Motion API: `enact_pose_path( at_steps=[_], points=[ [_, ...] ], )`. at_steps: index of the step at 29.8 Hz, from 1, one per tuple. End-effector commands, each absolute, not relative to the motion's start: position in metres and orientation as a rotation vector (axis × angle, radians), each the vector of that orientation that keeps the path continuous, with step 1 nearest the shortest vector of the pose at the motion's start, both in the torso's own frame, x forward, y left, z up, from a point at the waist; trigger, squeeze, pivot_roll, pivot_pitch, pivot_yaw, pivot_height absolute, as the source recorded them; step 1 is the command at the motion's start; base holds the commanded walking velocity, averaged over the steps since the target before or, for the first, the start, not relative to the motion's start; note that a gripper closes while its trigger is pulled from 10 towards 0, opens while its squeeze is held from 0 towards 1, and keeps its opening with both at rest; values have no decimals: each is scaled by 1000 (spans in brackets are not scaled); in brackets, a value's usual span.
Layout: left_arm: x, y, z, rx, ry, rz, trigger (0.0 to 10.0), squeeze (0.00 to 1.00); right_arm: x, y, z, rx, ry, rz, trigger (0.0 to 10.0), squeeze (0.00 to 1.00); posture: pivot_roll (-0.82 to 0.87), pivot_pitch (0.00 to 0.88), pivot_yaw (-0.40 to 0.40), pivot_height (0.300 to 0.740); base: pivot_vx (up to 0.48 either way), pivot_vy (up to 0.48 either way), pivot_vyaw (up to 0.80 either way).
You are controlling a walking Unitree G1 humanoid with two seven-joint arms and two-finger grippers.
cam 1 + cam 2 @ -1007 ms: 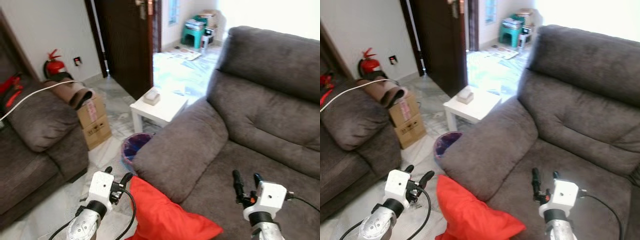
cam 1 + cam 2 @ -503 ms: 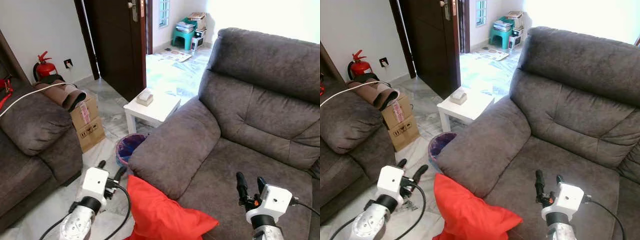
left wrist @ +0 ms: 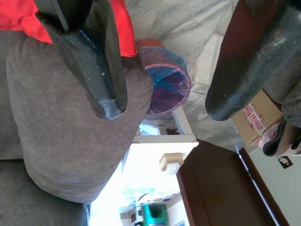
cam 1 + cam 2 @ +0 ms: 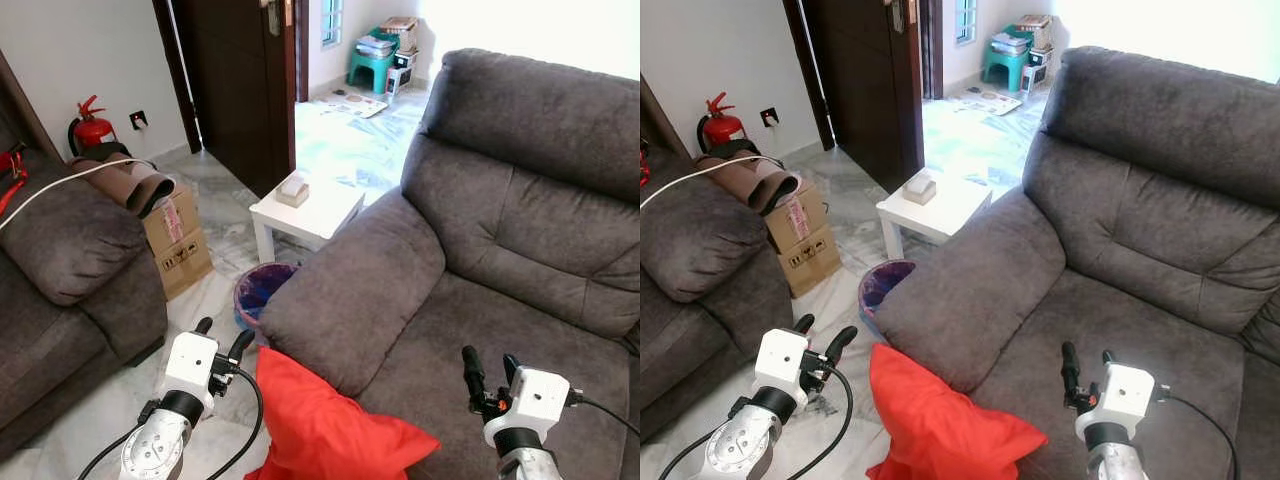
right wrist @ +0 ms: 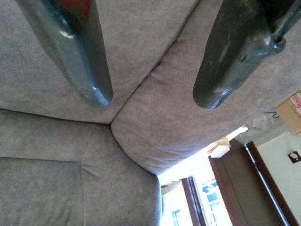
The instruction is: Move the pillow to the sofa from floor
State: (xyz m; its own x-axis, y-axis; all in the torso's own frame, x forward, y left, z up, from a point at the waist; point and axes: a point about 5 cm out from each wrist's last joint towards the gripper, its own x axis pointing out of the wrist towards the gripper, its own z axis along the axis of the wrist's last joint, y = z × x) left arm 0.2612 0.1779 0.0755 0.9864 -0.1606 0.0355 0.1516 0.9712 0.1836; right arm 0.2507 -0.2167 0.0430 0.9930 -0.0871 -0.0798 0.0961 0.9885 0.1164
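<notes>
red pillow point(image 4: 325, 425) is seen propped against the sofa point(image 4: 470, 290) front edge, ungripped; left gripper point(image 4: 220, 338) and right gripper point(image 4: 487, 372) are held spread. it could slide floorward.

Marble floor point(image 4: 215, 215), dark door point(image 4: 250, 80), small white table point(image 4: 310, 215), cardboard box point(image 4: 180, 245).
</notes>
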Motion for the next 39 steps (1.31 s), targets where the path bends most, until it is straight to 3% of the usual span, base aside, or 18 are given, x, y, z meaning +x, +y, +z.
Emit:
enact_pose_path(
  at_steps=[1, 6, 39],
  points=[
    [259, 180, 73, 198, -33, -159, 10000, 0, 249, -217, 40, 104, 103, -89, 10000, 0, -24, 85, 20, 681, 0, 0, 0],
    [260, 178, 73, 198, -34, -161, 10000, 0, 251, -214, 41, 105, 101, -64, 10000, 0, -27, 76, 15, 661, 0, 0, 0],
    [254, 180, 73, 197, -35, -133, 10000, 0, 251, -214, 40, 106, 100, -75, 10000, 0, 6, 128, 1, 661, 0, 0, 0]
  ],
)
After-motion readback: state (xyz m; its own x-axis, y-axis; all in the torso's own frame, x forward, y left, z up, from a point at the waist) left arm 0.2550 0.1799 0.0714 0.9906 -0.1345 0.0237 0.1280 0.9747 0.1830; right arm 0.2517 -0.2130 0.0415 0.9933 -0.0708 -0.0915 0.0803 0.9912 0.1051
